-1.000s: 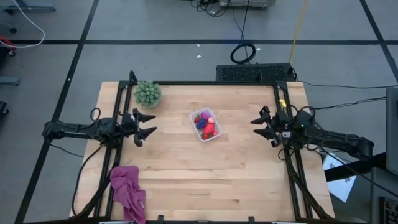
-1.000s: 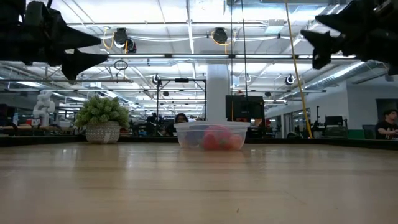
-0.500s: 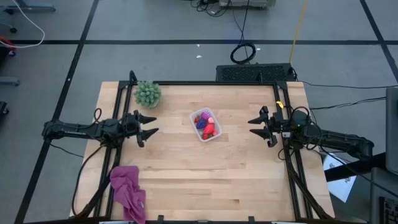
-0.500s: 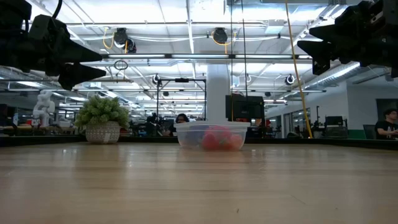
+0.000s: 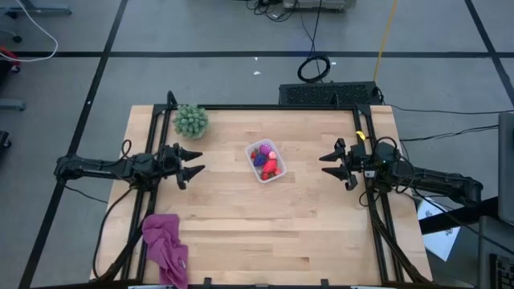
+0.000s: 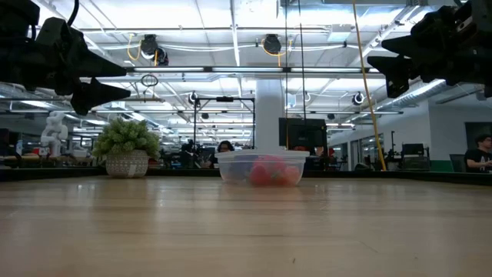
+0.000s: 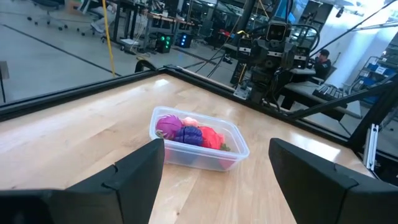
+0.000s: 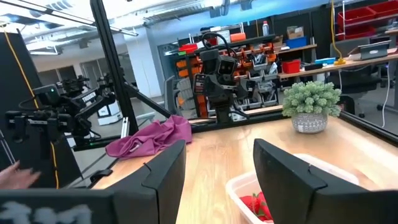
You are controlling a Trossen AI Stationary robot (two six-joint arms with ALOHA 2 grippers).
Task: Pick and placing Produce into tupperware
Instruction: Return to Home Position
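Observation:
The clear tupperware (image 5: 266, 160) stands on the table's middle, toward the far side, and holds several toy produce pieces (image 5: 265, 161): red, purple, magenta and pink. The left wrist view shows the tupperware (image 7: 199, 146) with the produce (image 7: 189, 135) inside; the right wrist view catches the tupperware's corner (image 8: 252, 186). My left gripper (image 5: 193, 164) hovers open above the table's left side, pointing at the tupperware. My right gripper (image 5: 331, 165) hovers open above the right side, pointing at it too. Both are well above the tabletop in the low view, left gripper (image 6: 108, 77), right gripper (image 6: 384, 71).
A spiky green potted plant (image 5: 191, 120) stands at the far left corner. A magenta cloth (image 5: 165, 246) lies bunched at the near left edge. Bare wood lies between each gripper and the tupperware and across the near half. People sit in the room beyond.
My right gripper has moved a little toward the tupperware, staying open. My left gripper has shifted slightly and stays open. The tupperware and produce have not moved.

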